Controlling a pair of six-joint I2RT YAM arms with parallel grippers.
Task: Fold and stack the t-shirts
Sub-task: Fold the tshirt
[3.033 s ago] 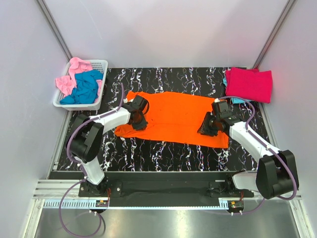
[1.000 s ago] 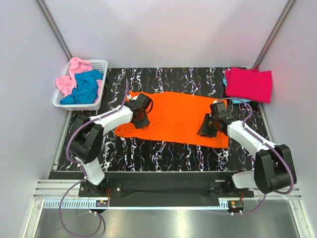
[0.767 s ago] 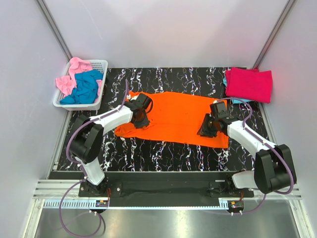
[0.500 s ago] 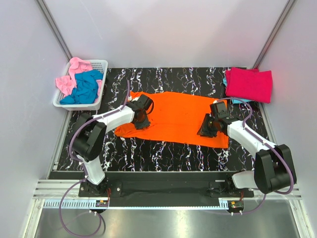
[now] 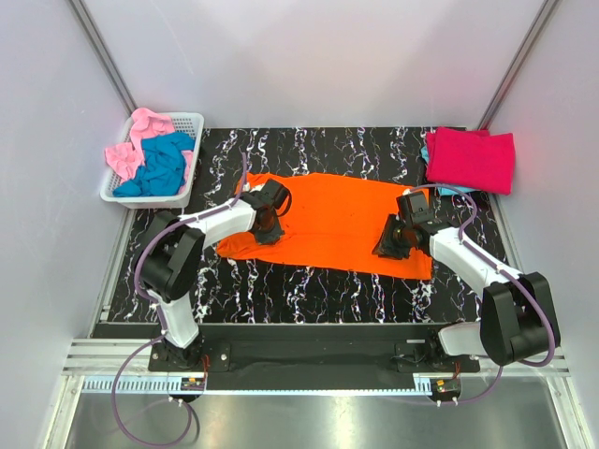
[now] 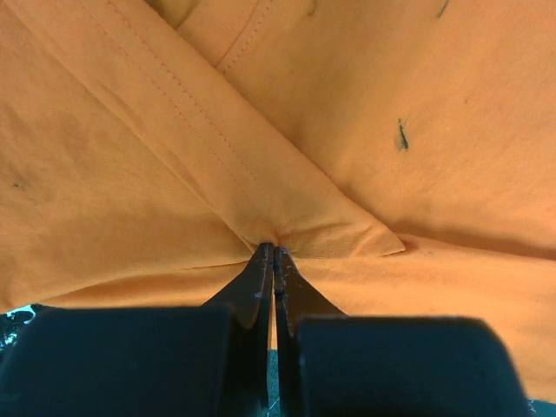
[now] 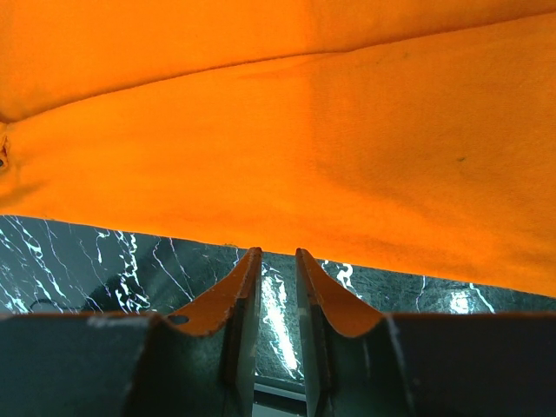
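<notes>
Top external view: a stack is already begun at the far right corner of the black white-veined marble bench (image 5: pixel 309 281), where a folded crimson-pink cloth t-shirt (image 5: pixel 471 159) is laid on a teal blue garment (image 5: pixel 447 190) of which only an edge can be seen. A bright orange cloth t-shirt (image 5: pixel 328 220) is spread nearly flat across the middle of the bench, and its fold is judged to be only starting. The left wrist view shows the jaws of the left arm (image 5: pixel 220 220) clenched on a small pinch of this orange cloth (image 6: pixel 417 87) beside a stitched seam at the shirt's left end. In the right wrist view, the jaws of the right arm (image 5: pixel 463 254) are seen narrowly parted at the near hem of the shirt (image 7: pixel 347 156), with bare bench (image 7: pixel 130 261) visible in the gap and no cloth gripped. Two more garments, a crumpled teal blue t-shirt (image 5: pixel 161 164) and a light pink t-shirt (image 5: pixel 140 126), are left unfolded in the white plastic lattice basket (image 5: pixel 150 199) at the far left. Less than half of the task is therefore judged to be done: the orange shirt remains to be folded and stacked, then both basket shirts.
</notes>
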